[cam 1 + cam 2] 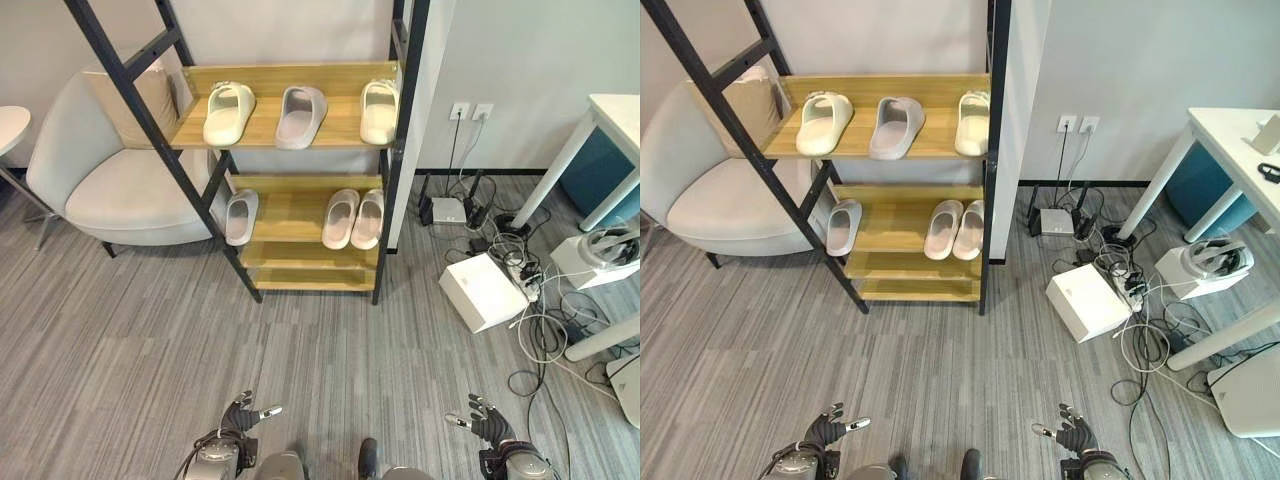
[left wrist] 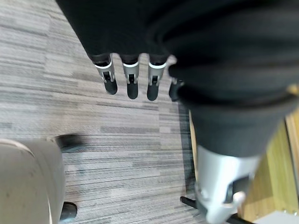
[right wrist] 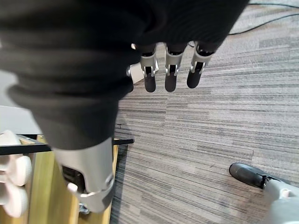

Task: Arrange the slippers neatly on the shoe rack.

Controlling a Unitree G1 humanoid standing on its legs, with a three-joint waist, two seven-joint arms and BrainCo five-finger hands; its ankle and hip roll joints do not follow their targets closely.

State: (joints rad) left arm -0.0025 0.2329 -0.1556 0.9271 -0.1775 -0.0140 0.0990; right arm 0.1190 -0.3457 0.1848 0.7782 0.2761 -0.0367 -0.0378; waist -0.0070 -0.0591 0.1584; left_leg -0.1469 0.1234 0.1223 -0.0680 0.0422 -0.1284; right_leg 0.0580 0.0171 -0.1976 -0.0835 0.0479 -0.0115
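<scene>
A wooden shoe rack with a black frame stands against the wall. Its top shelf carries a cream slipper at the left, a grey slipper in the middle and another cream slipper at the right. On the middle shelf lie a single grey slipper at the left and a pinkish pair side by side at the right. The lowest shelf is bare. My left hand and right hand hang low over the carpet, well short of the rack, both open and holding nothing.
A light armchair stands left of the rack. To the right are a white box, a power strip with tangled cables, wall sockets and a white desk. Grey carpet lies between me and the rack.
</scene>
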